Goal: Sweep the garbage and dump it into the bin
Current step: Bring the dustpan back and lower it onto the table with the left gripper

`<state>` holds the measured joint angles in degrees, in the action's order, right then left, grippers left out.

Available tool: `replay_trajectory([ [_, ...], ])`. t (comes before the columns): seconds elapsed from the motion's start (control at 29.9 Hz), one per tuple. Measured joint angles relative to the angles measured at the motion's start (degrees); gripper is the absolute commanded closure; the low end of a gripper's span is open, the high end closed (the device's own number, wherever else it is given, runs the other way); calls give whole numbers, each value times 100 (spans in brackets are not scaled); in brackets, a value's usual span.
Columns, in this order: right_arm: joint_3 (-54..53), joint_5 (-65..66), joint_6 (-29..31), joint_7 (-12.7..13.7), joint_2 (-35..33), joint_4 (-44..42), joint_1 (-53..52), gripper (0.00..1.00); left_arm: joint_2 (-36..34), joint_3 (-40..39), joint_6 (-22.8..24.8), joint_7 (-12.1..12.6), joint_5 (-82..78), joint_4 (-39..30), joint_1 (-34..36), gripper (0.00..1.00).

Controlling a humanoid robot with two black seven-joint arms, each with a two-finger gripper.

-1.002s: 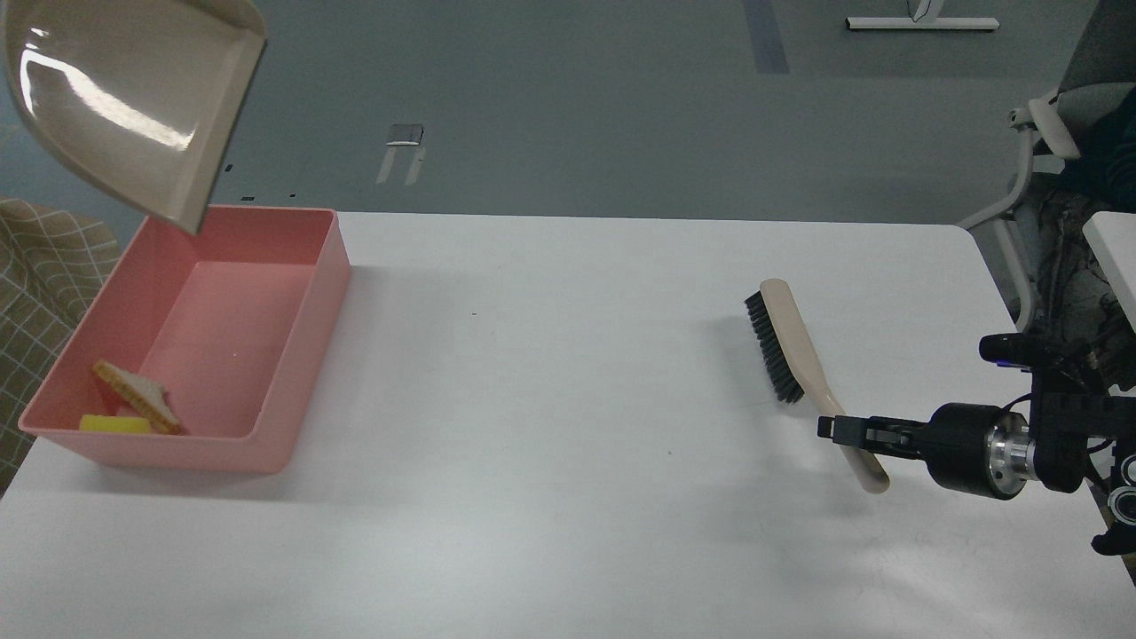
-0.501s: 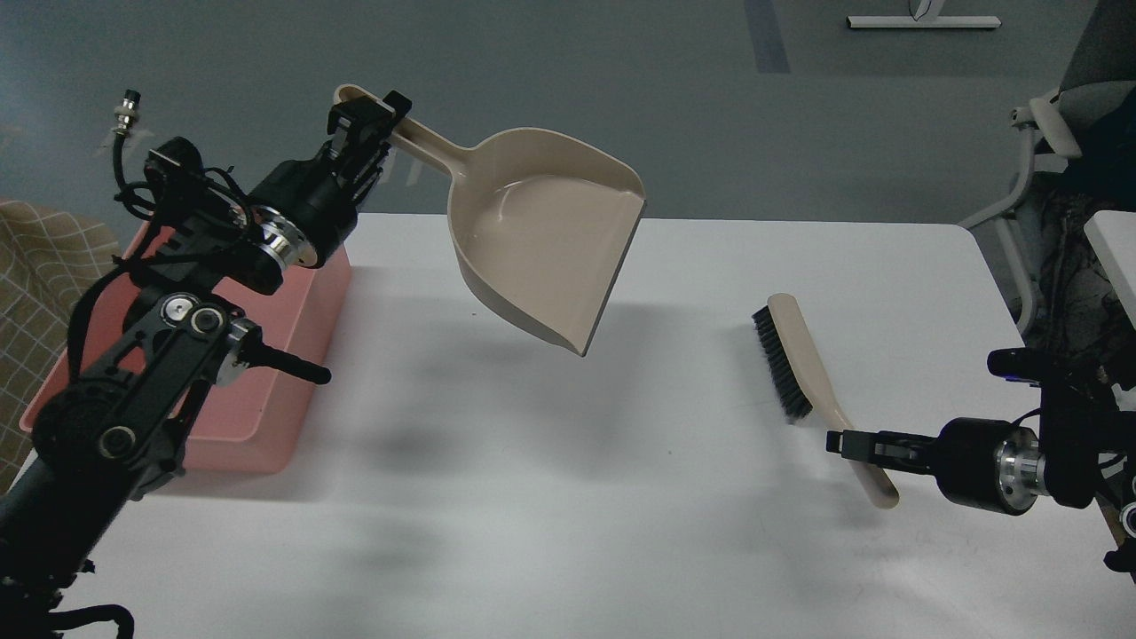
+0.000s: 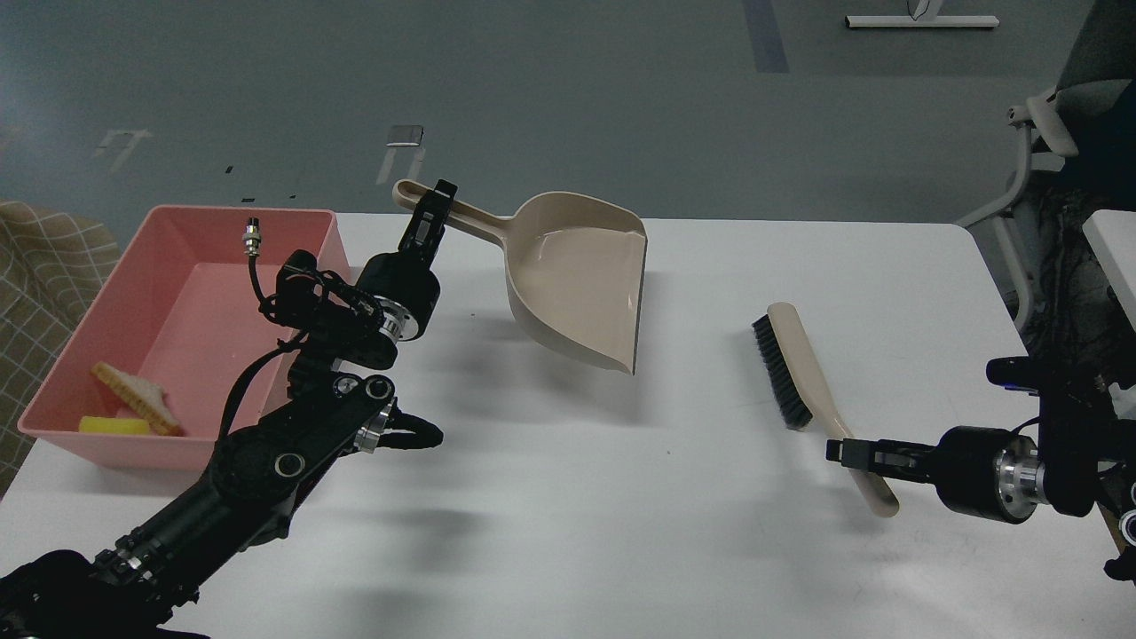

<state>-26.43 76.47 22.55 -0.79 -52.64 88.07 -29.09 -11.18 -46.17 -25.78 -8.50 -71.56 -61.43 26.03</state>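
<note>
A white table [image 3: 568, 532] before a grey floor [image 3: 621, 106]. A beige dustpan [image 3: 581, 280] hangs above it. A beige brush [image 3: 803, 373] with black bristles sits right. A checked cloth [image 3: 44, 257] lies far left; a chair [image 3: 1056, 151] stands far right.

Your left arm comes in from the lower-left corner and rises toward the centre, elbow bent, wrist angled up and away from you. Its left claw [image 3: 432, 206] is clamped on a handle, both fingers pressed against it. Your right arm enters low from the right edge, forearm level and pointing left. Its right claw [image 3: 843, 450] is closed across a handle too.
</note>
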Motion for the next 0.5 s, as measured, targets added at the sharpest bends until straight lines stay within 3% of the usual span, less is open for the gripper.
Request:
replay_trajectory([
  [0.13,0,0,1,0,7,2,0,100,-32,237,-202,-150,-15,111,-33,100],
  [0.5,5,0,3,0,5,1,8,100,19,356,-224,-167,7,117,-330,100],
])
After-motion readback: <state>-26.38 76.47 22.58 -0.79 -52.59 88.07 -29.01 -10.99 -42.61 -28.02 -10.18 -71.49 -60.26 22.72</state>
